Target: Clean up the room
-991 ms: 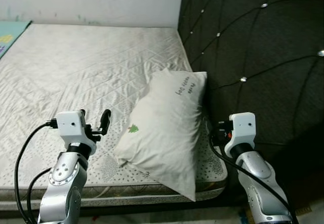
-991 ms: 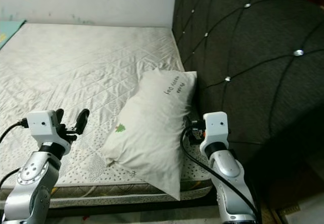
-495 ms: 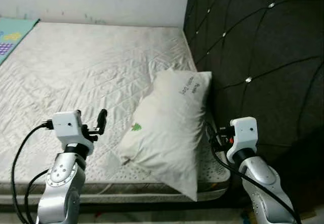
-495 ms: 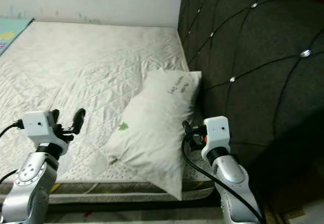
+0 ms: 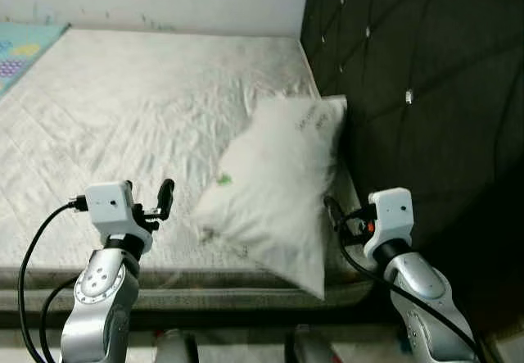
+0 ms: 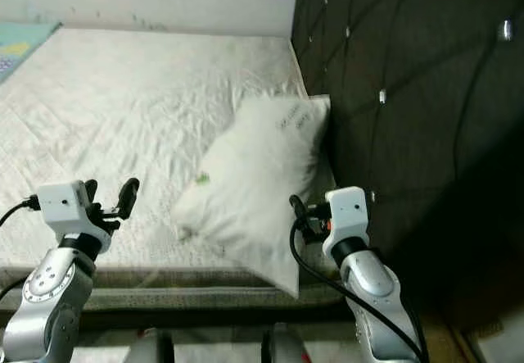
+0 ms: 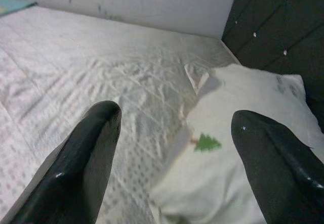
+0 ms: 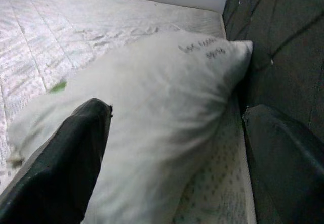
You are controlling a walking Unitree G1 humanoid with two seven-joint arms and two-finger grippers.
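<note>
While we edge closer, the view has shifted down | pillow lies askew on the bed against the headboard | left gripper and right gripper both spread, empty | grasp comes next.

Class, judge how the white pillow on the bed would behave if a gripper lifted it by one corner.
The pillow looks plump and creased, so it would probably sag, not stay stiff. Likely light for its bulk. One corner overhangs the mattress edge, so a push might slide it off.
</note>
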